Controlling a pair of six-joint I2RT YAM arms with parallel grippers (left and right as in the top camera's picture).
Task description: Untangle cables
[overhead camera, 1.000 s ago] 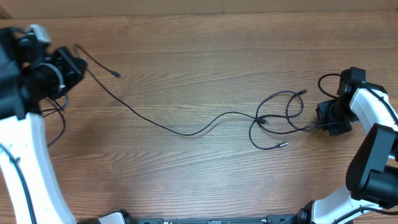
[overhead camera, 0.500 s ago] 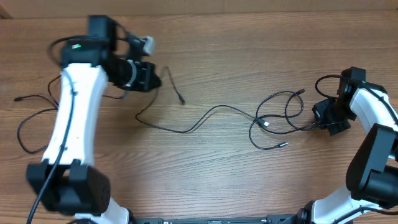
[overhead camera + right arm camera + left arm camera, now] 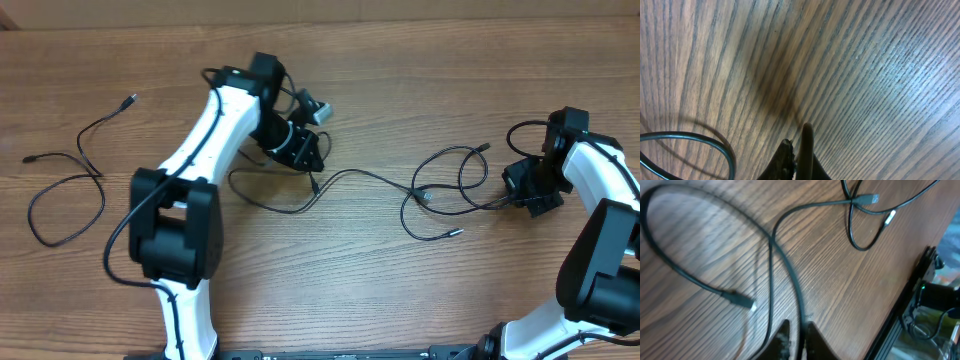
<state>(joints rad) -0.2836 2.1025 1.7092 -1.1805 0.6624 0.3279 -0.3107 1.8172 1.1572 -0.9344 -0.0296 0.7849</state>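
Tangle: knotted loops on the surface; which strand crosses over which is unclear.
Long cable: runs left from the tangle and is pinched in the left pincer; the grip is cut off by the frame edge.
Right pincer: just right of the tangle, tips pressed together; cannot tell whether they hold a strand.

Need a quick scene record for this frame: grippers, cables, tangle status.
left gripper: mid-table, jaws shut on long cable
right gripper: right edge, jaws shut on tangle
tangle: loops crossed, not yet undone, right of centre
long cable: runs from left gripper into tangle
loose cable: far left, apart, untouched
surface: wood table
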